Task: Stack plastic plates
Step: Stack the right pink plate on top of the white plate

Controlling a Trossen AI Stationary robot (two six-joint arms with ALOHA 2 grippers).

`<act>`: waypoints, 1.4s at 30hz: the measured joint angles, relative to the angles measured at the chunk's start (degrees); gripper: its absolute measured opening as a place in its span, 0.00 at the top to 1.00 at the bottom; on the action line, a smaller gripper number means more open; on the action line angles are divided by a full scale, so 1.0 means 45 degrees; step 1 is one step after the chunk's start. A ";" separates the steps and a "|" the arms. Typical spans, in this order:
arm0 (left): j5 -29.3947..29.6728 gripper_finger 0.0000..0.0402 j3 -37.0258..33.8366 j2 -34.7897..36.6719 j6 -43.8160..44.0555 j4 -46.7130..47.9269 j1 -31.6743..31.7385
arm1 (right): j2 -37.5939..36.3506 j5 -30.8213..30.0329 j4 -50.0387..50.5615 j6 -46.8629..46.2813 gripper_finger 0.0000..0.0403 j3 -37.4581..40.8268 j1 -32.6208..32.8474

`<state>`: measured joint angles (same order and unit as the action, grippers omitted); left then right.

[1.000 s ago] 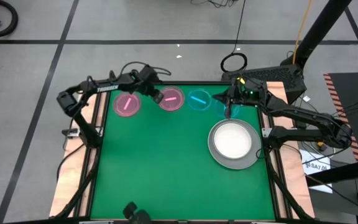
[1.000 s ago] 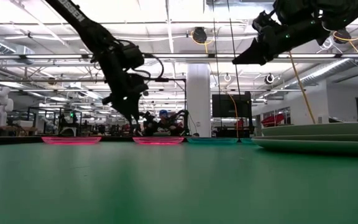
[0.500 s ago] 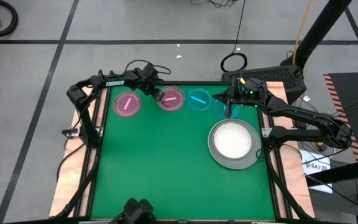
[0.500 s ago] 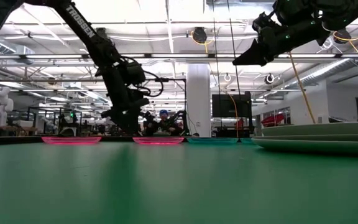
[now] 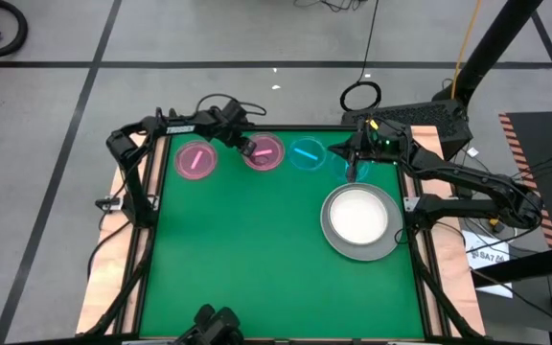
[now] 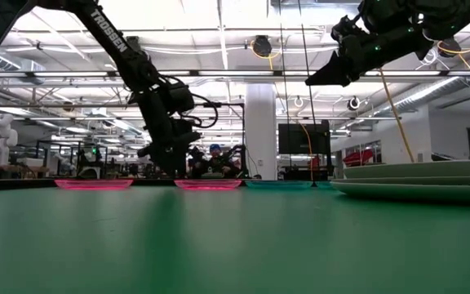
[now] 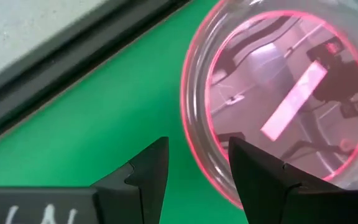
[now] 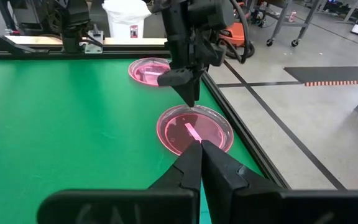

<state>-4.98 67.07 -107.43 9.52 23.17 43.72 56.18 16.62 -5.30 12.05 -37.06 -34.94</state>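
Observation:
Two small pink plates lie flat near the table's far edge, one (image 5: 196, 159) to the left and one (image 5: 264, 153) (image 7: 284, 93) beside it. A blue plate (image 5: 307, 154) lies further right. A white plate (image 5: 357, 215) sits on a grey plate (image 5: 333, 240) at the right. My left gripper (image 5: 246, 149) (image 7: 197, 146) is open, low at the second pink plate's left rim, one finger over its inside and one outside. My right gripper (image 5: 353, 165) (image 8: 202, 146) is shut and raised above the far right corner; a bluish rim shows under it. My left gripper comes down from above with its fingers on either side of the pink plate's left rim (image 7: 194, 124). I cannot tell whether either finger touches it. The plate lies flat on the table.
The green mat (image 5: 247, 249) has free room across its middle and near side. Black frame rails (image 5: 147, 206) run along the table's edges. The stacked plates (image 6: 423, 180) stand at the right in the low view.
My left gripper has come down toward the second pink plate's left rim, shifting slightly toward the table's right. The plates have stayed where they were.

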 joint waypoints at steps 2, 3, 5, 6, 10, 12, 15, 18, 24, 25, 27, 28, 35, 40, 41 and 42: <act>0.0016 0.57 -0.0010 -0.0045 0.0010 0.0060 0.0005 | 0.0000 0.0000 0.0000 0.0000 0.99 0.0000 0.0000; 0.0020 0.57 -0.0009 -0.0106 0.0010 -0.0077 -0.0006 | 0.0000 0.0000 0.0000 0.0000 0.99 0.0000 0.0000; 0.0064 0.57 0.0005 -0.0276 0.0023 -0.0231 -0.0058 | 0.0000 0.0000 0.0000 0.0000 0.99 0.0000 0.0000; 0.0131 0.57 -0.0011 -0.0346 0.0030 -0.0142 -0.0068 | 0.0000 0.0000 0.0000 0.0000 0.99 0.0000 0.0000; 0.0263 0.57 -0.0024 -0.0448 0.0063 -0.0408 -0.0083 | 0.0000 0.0000 0.0000 0.0001 0.99 0.0000 0.0000; 0.0263 0.57 -0.0019 -0.0448 0.0068 -0.0547 -0.0134 | 0.0000 0.0000 0.0000 0.0014 0.99 0.0000 0.0000; 0.0263 0.57 -0.0019 -0.0448 0.0068 -0.0593 -0.0165 | 0.0000 0.0000 0.0000 0.0048 0.99 0.0000 0.0000; 0.0268 0.57 -0.0019 -0.0494 0.0068 -0.0565 -0.0165 | 0.0000 0.0000 0.0000 0.0049 0.99 0.0000 0.0001; 0.0341 0.57 -0.0005 -0.0564 0.0058 -0.0803 -0.0213 | 0.0000 0.0000 0.0000 0.0049 0.99 0.0000 0.0000; 0.0346 0.57 -0.0005 -0.0564 0.0051 -0.0775 -0.0230 | 0.0000 0.0000 -0.0005 0.0049 0.99 0.0000 0.0000; 0.0346 0.57 -0.0005 -0.0564 -0.0005 -0.0746 -0.0248 | 0.0000 0.0000 0.0000 0.0060 0.99 0.0000 0.0003; 0.0346 0.57 -0.0005 -0.0564 -0.0014 -0.0750 -0.0248 | 0.0000 0.0000 -0.0003 0.0085 0.99 0.0000 0.0005; 0.0345 0.59 -0.0005 -0.0564 -0.0060 -0.0743 -0.0253 | 0.0000 0.0000 -0.0003 0.0092 0.99 0.0000 0.0000; 0.0341 0.70 -0.0005 -0.0564 -0.0068 -0.0741 -0.0253 | 0.0000 0.0000 -0.0002 0.0093 0.99 0.0000 0.0002; 0.0342 0.73 -0.0005 -0.0564 -0.0064 -0.0746 -0.0253 | 0.0000 0.0000 0.0000 0.0092 0.99 0.0000 0.0000; 0.0341 0.75 -0.0005 -0.0564 -0.0042 -0.0746 -0.0253 | 0.0000 0.0000 0.0000 0.0097 0.99 0.0000 0.0000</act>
<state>-3.44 67.05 -109.97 9.33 19.81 42.59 56.18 16.62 -5.30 12.49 -37.06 -34.94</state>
